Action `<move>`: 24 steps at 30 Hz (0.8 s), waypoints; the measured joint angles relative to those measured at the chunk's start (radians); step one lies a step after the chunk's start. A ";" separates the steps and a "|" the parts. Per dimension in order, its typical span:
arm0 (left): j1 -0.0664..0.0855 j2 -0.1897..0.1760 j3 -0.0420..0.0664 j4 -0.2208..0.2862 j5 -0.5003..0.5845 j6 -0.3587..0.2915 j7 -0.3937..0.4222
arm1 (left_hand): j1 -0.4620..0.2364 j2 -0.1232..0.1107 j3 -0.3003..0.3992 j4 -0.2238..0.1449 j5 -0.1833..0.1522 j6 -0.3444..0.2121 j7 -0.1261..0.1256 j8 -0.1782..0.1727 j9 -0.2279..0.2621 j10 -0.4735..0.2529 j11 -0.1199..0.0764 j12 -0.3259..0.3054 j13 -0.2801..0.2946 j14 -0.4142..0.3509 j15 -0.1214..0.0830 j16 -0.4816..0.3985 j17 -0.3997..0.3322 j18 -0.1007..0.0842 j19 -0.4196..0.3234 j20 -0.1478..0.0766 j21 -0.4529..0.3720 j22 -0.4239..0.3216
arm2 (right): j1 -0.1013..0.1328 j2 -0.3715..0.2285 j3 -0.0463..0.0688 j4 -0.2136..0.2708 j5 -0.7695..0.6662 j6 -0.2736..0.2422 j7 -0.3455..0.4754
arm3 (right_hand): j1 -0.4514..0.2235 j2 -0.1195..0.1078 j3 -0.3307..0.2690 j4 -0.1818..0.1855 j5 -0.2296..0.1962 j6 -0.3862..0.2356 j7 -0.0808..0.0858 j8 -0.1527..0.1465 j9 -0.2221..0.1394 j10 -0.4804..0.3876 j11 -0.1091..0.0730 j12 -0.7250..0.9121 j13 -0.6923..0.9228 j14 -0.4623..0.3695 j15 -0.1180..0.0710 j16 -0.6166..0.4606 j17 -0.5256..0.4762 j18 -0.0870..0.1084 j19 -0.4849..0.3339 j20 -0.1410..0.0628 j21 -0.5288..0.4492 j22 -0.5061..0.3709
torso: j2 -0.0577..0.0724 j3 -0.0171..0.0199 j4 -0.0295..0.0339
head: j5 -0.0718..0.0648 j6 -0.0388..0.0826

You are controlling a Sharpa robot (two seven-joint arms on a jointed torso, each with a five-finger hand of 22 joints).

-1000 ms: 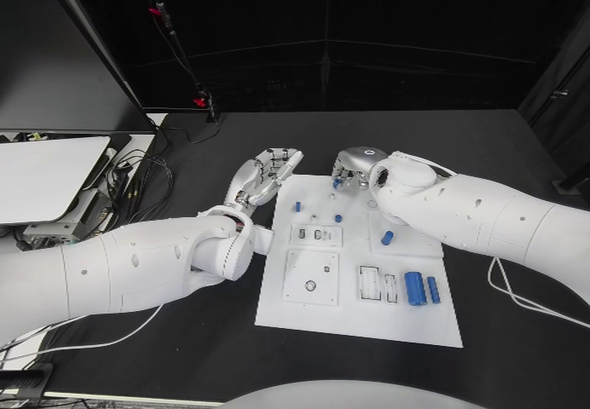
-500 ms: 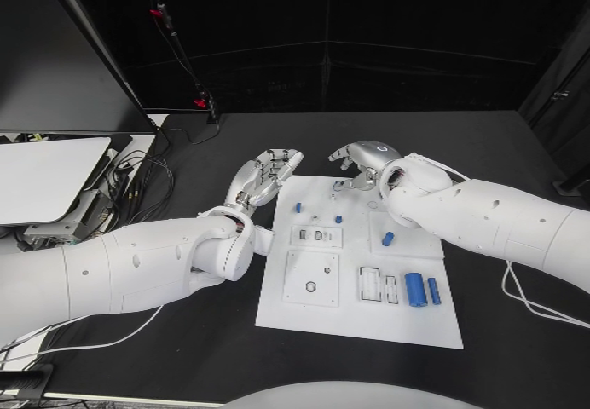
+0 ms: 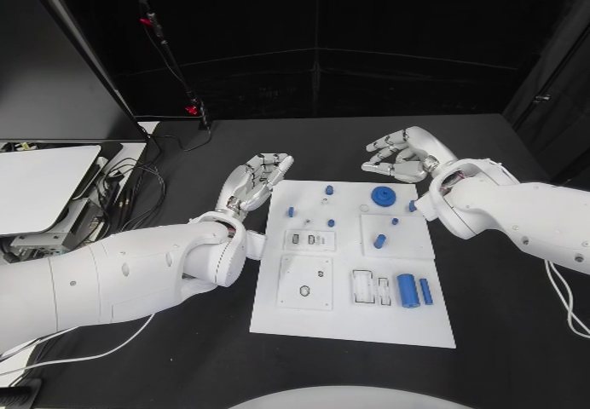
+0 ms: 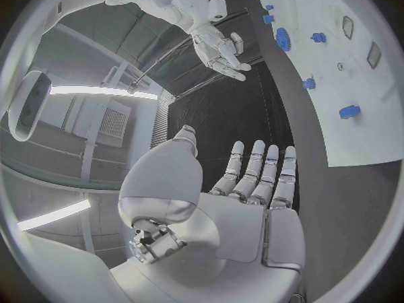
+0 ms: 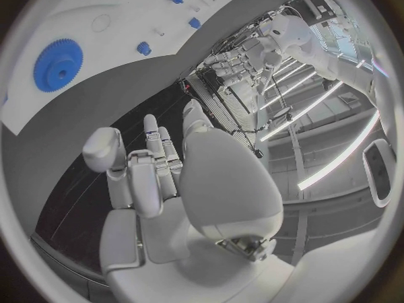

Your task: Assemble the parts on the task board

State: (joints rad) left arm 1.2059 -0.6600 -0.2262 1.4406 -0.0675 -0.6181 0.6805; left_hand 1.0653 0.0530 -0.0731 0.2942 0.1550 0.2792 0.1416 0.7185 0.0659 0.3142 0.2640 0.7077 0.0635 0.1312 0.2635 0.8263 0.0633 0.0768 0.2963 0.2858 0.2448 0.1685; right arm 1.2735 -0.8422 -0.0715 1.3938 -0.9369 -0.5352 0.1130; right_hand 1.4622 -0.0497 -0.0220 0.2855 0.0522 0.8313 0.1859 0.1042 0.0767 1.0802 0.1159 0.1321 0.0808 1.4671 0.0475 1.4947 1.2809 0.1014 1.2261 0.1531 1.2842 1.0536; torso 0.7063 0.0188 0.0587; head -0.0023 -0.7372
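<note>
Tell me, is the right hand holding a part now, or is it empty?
Empty. The right hand hovers beyond the white board with fingers apart, nothing between them. The blue gear lies on the board, apart from the hand.

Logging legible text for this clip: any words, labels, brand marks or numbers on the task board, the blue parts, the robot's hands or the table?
None can be read.
task board: plain white, with outlined recesses but no lettering visible.
blue gear and the other blue parts: no markings visible.
left hand and right hand: no brand or number legible.
Equipment at the table's left edge is too small to show any label.
</note>
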 measured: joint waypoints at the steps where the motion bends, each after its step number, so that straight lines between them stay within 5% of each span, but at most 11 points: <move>1: 0.000 0.000 0.000 -0.001 0.000 0.000 0.000 | 0.000 0.000 0.000 0.000 0.000 0.000 0.000 0.000 0.000 0.000 0.000 0.000 0.000 0.000 0.000 0.000 0.000 0.000 0.000 0.000 0.000 0.000 | 0.002 -0.025 0.000 0.018 0.028 -0.001 0.013 | -0.002 0.000 0.000 0.000 0.000 -0.002 -0.002 0.000 0.000 0.010 -0.002 0.008 0.003 0.000 -0.003 -0.004 -0.008 0.000 -0.003 -0.003 -0.004 -0.005 | 0.000 -0.0002 -0.0006 | -0.003 0.000; 5: 0.000 0.002 0.000 -0.004 0.000 0.000 0.000 | 0.000 0.000 0.000 0.000 0.000 0.000 0.000 0.000 0.000 0.000 0.000 0.000 0.000 0.000 0.000 0.000 0.000 0.000 0.000 0.000 0.000 0.000 | 0.005 -0.078 0.000 0.043 0.087 -0.001 0.044 | -0.009 0.007 -0.006 -0.002 0.000 -0.021 -0.021 -0.009 -0.005 0.056 -0.021 0.048 0.024 -0.002 -0.020 -0.019 -0.041 0.015 -0.021 -0.017 -0.029 -0.031 | -0.001 -0.0005 -0.0021 | -0.018 0.004; 10: 0.000 0.003 0.000 -0.006 0.000 0.000 0.000 | 0.000 0.000 0.000 0.000 0.000 0.000 0.000 0.000 0.000 0.000 0.000 0.000 0.000 0.000 0.000 0.000 0.000 0.000 0.000 0.000 0.000 0.000 | 0.006 -0.108 -0.001 0.042 0.103 0.013 0.058 | -0.019 0.005 -0.027 -0.004 0.000 -0.061 -0.050 -0.013 -0.006 0.085 -0.053 0.175 0.112 -0.078 -0.047 -0.101 -0.222 0.031 -0.136 -0.038 -0.139 -0.153 | -0.002 -0.0004 -0.0026 | -0.041 0.015; 13: 0.000 0.004 0.000 -0.007 0.000 0.000 0.000 | 0.000 0.000 0.000 0.000 0.000 0.000 0.000 0.000 0.000 0.000 0.000 0.000 0.000 0.000 0.000 0.000 0.000 0.000 0.000 0.000 0.000 0.000 | 0.006 -0.112 -0.002 0.026 0.084 0.029 0.059 | -0.034 -0.006 -0.055 -0.013 0.011 -0.103 -0.052 0.015 0.000 -0.108 -0.087 0.592 0.497 -0.157 -0.059 -0.118 -0.255 0.050 -0.248 -0.051 -0.233 -0.221 | -0.002 -0.0002 -0.0026 | -0.056 0.023; 14: 0.000 0.004 0.000 -0.007 0.000 0.000 0.000 | 0.000 0.000 0.000 0.000 0.000 0.000 0.000 0.000 0.000 0.000 0.000 0.000 0.000 0.000 0.000 0.000 0.000 0.000 0.000 0.000 0.000 0.000 | 0.006 -0.112 -0.002 0.020 0.074 0.033 0.058 | -0.050 0.009 -0.057 -0.005 0.007 -0.116 -0.074 0.027 0.000 -0.159 -0.083 0.786 0.640 -0.166 -0.054 -0.108 -0.246 0.054 -0.280 -0.047 -0.260 -0.247 | -0.002 -0.0002 -0.0026 | -0.059 0.024; 17: 0.000 0.003 -0.001 -0.007 0.000 0.000 0.000 | 0.000 0.000 0.000 0.000 0.000 0.000 0.000 0.000 0.000 0.000 0.000 0.000 0.000 0.000 0.000 0.000 0.000 0.000 0.000 0.000 0.000 0.000 | 0.006 -0.105 -0.002 -0.004 0.034 0.048 0.054 | -0.096 0.044 -0.063 0.000 0.027 -0.130 -0.079 0.074 0.005 0.031 -0.074 1.225 1.116 -0.047 -0.047 0.013 -0.015 0.053 -0.213 -0.045 -0.166 -0.116 | -0.002 -0.0002 -0.0026 | -0.067 0.027; 21: 0.000 0.003 -0.001 -0.007 0.000 0.000 0.000 | 0.000 0.000 0.000 0.000 0.000 0.000 0.000 0.000 0.000 0.000 0.000 0.000 0.000 0.000 0.000 0.000 0.000 0.000 0.000 0.000 0.000 0.000 | 0.006 -0.090 -0.002 -0.040 -0.022 0.060 0.050 | -0.102 0.050 -0.069 -0.006 0.096 -0.127 -0.078 0.135 0.013 0.349 -0.062 1.417 1.225 -0.004 -0.035 0.073 0.027 -0.004 -0.038 -0.038 0.031 0.148 | -0.001 -0.0002 -0.0025 | -0.073 0.032; 24: 0.000 0.002 -0.001 -0.007 0.000 0.000 0.000 | 0.000 0.000 0.000 0.000 0.000 0.000 0.000 0.000 0.000 0.000 0.000 0.000 0.000 0.000 0.000 0.000 0.000 0.000 0.000 0.000 0.000 0.000 | 0.005 -0.078 -0.003 -0.071 -0.072 0.067 0.045 | -0.107 0.045 -0.069 -0.006 0.145 -0.102 -0.069 0.179 0.024 0.381 -0.060 1.436 1.227 -0.004 -0.035 0.074 0.027 -0.053 0.148 -0.033 0.174 0.248 | -0.001 -0.0001 -0.0021 | -0.077 0.036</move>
State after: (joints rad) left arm 1.2060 -0.6575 -0.2272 1.4333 -0.0675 -0.6185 0.6806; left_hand 1.0653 0.0530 -0.0731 0.2942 0.1550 0.2792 0.1416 0.7185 0.0659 0.3142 0.2640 0.7077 0.0635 0.1312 0.2635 0.8263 0.0633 0.0768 0.2963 0.2858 0.2448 0.1684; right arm 1.2786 -0.9200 -0.0740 1.3229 -1.0086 -0.4677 0.1584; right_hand 1.3552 -0.0051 -0.0909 0.2799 0.1976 0.7298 0.1165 0.2832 0.1010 1.4616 0.0554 1.5679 1.3082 1.4636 0.0123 1.5684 1.3082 0.0482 1.3742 0.1200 1.4578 1.3014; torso 0.7056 0.0187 0.0566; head -0.0797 -0.7015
